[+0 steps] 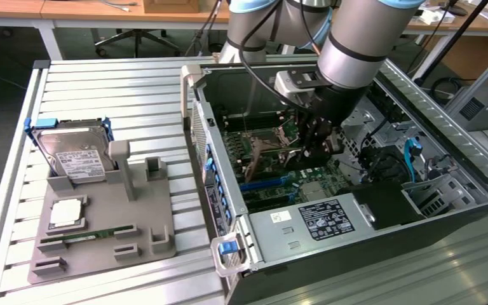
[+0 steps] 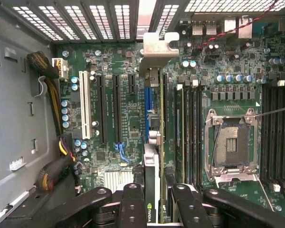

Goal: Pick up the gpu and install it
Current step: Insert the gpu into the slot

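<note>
The grey arm (image 1: 354,44) plunges steeply into the open metal computer case (image 1: 223,165). Its black gripper (image 2: 154,192) is clamped on the thin black gpu card (image 2: 151,164), held edge-on between the fingers, just above the green motherboard (image 2: 118,61).

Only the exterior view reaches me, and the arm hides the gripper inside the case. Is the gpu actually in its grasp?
Observer: Yes. From the wrist view, the gpu stands edge-on, clamped between the fingers of the gripper.
Operator: Where has its end bracket got to?
Observer: The silver bracket is up against the vented rear wall, in line with the one bright open gap there.
Operator: Which slot is it lined up with?
Observer: The card runs right alongside the blue slot on the board. I cannot tell whether it is seated.
</note>
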Tool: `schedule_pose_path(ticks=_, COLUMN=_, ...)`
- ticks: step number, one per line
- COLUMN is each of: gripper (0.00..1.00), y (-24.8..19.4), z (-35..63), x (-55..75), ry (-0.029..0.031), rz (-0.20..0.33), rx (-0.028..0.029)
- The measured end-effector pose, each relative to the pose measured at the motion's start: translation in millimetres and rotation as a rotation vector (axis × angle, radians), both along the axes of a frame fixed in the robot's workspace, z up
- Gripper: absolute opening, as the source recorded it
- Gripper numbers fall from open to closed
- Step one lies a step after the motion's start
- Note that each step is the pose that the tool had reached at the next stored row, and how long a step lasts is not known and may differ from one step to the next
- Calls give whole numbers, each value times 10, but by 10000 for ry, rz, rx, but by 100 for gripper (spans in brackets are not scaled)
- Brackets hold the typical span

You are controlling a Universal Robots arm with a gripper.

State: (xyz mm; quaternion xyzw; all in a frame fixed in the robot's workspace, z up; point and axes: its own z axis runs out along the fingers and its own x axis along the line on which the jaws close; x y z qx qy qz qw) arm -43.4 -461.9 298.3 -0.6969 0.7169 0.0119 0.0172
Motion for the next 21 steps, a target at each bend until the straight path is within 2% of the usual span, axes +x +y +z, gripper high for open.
schedule_pose_path(ticks=21, gripper=27, y=-1, z=0, x=-93, ry=0, rz=0, rx=0)
